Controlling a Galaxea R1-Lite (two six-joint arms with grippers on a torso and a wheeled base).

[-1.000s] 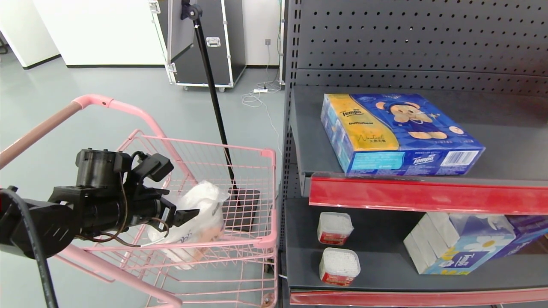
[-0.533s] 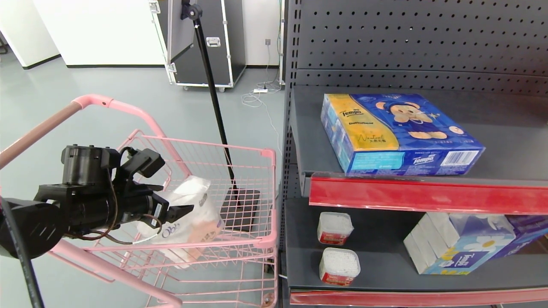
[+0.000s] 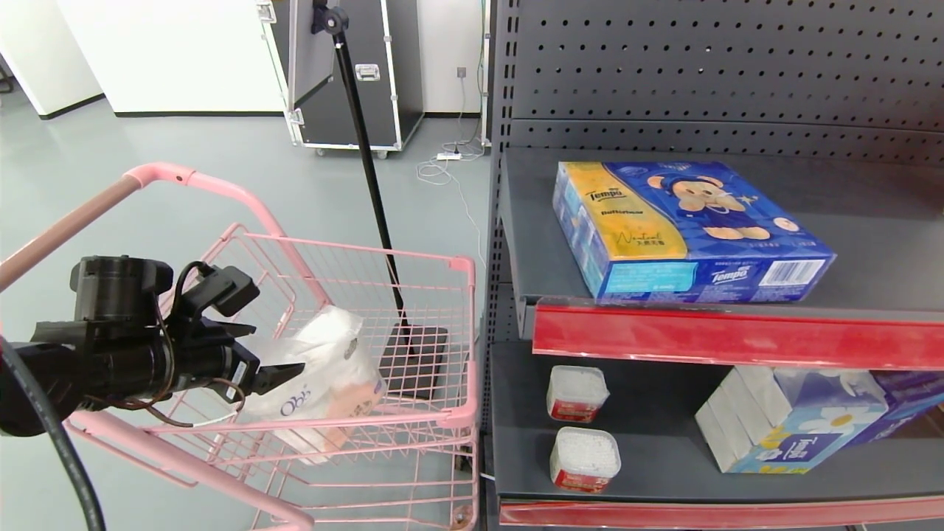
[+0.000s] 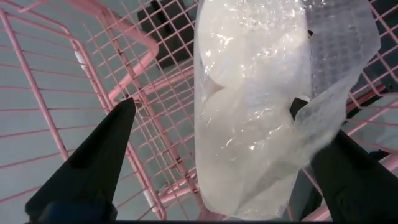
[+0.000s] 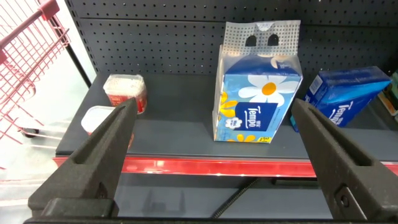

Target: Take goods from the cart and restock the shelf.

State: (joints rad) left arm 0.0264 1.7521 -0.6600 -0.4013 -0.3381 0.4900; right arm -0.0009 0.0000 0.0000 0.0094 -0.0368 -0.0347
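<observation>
A white plastic-wrapped pack of tissue rolls (image 3: 335, 365) leans inside the pink wire cart (image 3: 324, 252). My left gripper (image 3: 271, 352) hovers over the cart at the pack's left side, open. In the left wrist view the pack (image 4: 249, 124) sits between the widely spread fingers (image 4: 93, 168), and its loose wrap brushes one finger. My right gripper (image 5: 214, 106) is open and empty, facing the lower shelf (image 5: 180, 140). A blue tissue box (image 3: 686, 228) lies on the upper shelf (image 3: 877, 243).
The lower shelf holds two small white tubs (image 3: 577, 393) (image 3: 585, 459) and a daisy-print tissue pack (image 3: 789, 424), also seen as tubs (image 5: 126, 92) and pack (image 5: 261, 106) beside a blue box (image 5: 351, 93). A black stand pole (image 3: 365, 162) rises behind the cart.
My left gripper has drawn back to the left across the cart. The white pack has tipped leftward.
</observation>
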